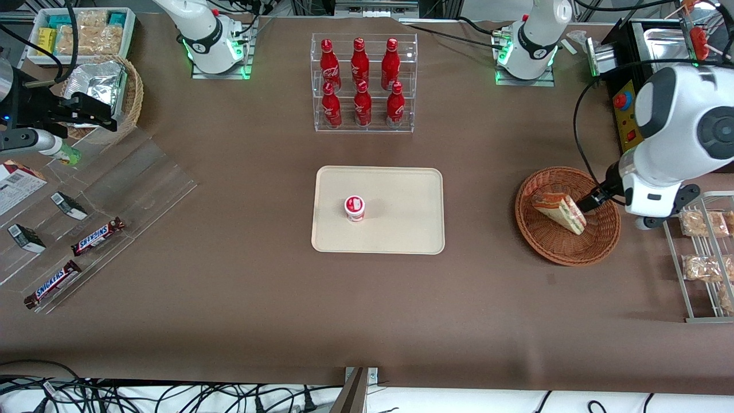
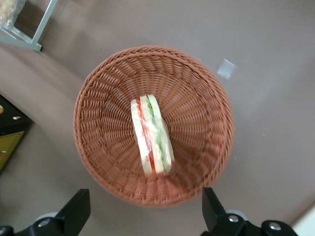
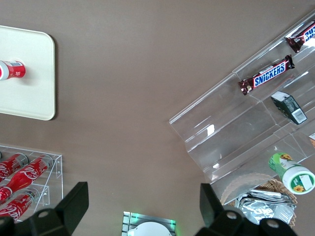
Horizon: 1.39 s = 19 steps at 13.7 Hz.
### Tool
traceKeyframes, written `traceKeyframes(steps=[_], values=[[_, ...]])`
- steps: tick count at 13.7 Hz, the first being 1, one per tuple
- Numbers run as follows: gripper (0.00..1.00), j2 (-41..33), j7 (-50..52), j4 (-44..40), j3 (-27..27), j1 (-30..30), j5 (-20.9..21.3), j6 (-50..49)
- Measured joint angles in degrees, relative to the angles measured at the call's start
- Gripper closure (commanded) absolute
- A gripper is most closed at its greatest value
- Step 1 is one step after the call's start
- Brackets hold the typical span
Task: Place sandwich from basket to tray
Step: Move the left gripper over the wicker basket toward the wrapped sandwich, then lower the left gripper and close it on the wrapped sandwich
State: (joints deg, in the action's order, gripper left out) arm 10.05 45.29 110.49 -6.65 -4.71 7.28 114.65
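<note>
The sandwich (image 1: 559, 211) (image 2: 151, 135), a wrapped wedge with white bread and red and green filling, lies on its side in the round reddish-brown basket (image 1: 550, 244) (image 2: 197, 98) at the working arm's end of the table. My gripper (image 1: 596, 198) (image 2: 145, 211) hangs above the basket's rim, open wide, with nothing between its fingers and clear of the sandwich. The cream tray (image 1: 401, 195) (image 3: 24, 73) lies mid-table, toward the parked arm from the basket. A small red-and-white cup (image 1: 355, 207) stands on it.
A clear rack of red cola bottles (image 1: 363, 80) stands farther from the front camera than the tray. A metal rack of crumbly snack packets (image 1: 702, 252) sits beside the basket. An acrylic stand with Snickers bars (image 1: 97, 236) and a foil-lined pale basket (image 1: 103, 86) are at the parked arm's end.
</note>
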Motion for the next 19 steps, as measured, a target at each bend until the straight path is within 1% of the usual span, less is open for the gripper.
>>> traceKeyframes(steps=[3,5,6,9,12,13,14,15,19], values=[[0.0,0.2,6.2,8.8,0.1,-0.2,0.9,12.4],[0.0,0.6,8.4,13.4,0.1,-0.8,1.5,19.3],[0.0,1.1,9.6,15.0,0.1,-1.1,2.6,22.0],[0.0,4.4,16.3,16.9,0.2,-1.3,7.6,28.1],[0.0,7.7,22.2,17.0,0.2,-1.3,12.4,30.4],[0.2,8.1,22.8,17.0,0.1,-1.3,12.9,30.5],[0.75,8.3,22.9,16.9,0.1,-1.3,13.0,30.5],[1.0,8.3,22.9,16.9,0.1,-1.3,13.0,30.5],[1.0,8.3,21.7,16.9,0.1,-1.3,13.1,30.5]])
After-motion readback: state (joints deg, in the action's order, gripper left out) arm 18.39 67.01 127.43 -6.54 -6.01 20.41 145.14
